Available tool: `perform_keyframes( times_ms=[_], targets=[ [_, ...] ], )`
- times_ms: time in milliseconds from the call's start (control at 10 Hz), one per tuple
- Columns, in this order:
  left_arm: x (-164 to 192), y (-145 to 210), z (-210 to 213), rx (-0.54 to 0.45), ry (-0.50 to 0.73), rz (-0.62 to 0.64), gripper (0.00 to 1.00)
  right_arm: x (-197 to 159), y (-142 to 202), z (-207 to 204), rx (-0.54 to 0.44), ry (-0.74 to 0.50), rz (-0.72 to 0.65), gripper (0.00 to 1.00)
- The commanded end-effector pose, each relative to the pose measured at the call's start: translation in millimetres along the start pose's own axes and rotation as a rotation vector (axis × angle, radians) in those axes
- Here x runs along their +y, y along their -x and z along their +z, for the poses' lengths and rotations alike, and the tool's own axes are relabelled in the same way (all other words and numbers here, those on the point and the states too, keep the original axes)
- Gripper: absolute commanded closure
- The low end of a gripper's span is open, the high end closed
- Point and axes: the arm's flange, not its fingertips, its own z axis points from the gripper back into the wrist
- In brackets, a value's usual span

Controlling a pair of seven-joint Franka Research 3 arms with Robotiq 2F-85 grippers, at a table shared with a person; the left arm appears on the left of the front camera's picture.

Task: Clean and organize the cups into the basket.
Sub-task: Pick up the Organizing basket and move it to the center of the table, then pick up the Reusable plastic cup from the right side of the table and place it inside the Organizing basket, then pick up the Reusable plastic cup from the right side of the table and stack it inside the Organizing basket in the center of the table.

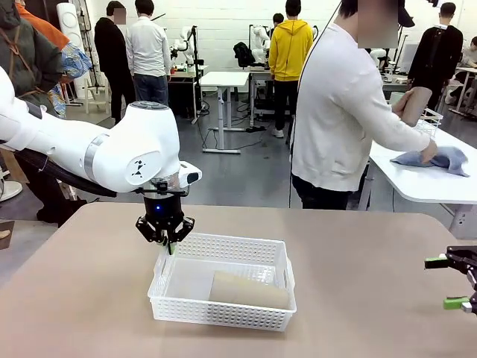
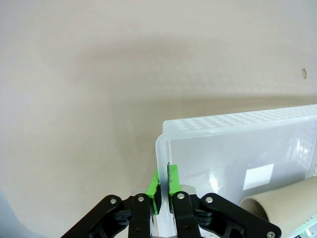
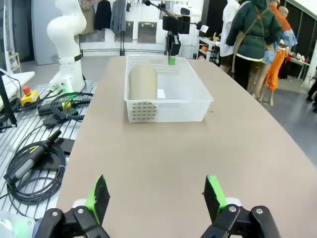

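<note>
The white lattice basket [image 1: 223, 240] stands on the tan table with one brown cup [image 1: 250, 289] lying on its side inside, toward the right end. My left gripper [image 1: 168, 239] is shut on the basket's wall at its far left corner. In the left wrist view the green pads [image 2: 171, 181] pinch the rim [image 2: 237, 119], and the cup's open mouth [image 2: 285, 203] lies beside them. My right gripper [image 1: 458, 282] hangs open over the table's right edge, holding nothing [image 3: 156, 196]. From there I see the basket [image 3: 168, 106], the cup [image 3: 142, 82] and the left gripper [image 3: 172, 58].
At a white table to the far right, a person holds another brown cup [image 1: 414, 104] in one hand and presses a blue cloth [image 1: 440, 158] with the other. A wire basket [image 1: 431, 119] stands behind. Cables [image 3: 39, 153] lie beside my table.
</note>
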Motion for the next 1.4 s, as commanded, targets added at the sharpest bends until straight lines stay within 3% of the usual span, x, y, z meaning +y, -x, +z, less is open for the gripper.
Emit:
perform_keyframes(
  times_ms=[0, 1300],
  targets=[
    [-1.4, -0.5, 1.5, -0.005, -0.001, -0.001, 1.0, -1.9, -8.2, -1.0, 0.003, -0.002, 0.01, 0.0],
    [-1.4, -0.5, 1.5, -0.005, -0.001, -0.001, 1.0, -1.9, -8.2, -1.0, 0.003, -0.002, 0.01, 0.0]
  ],
)
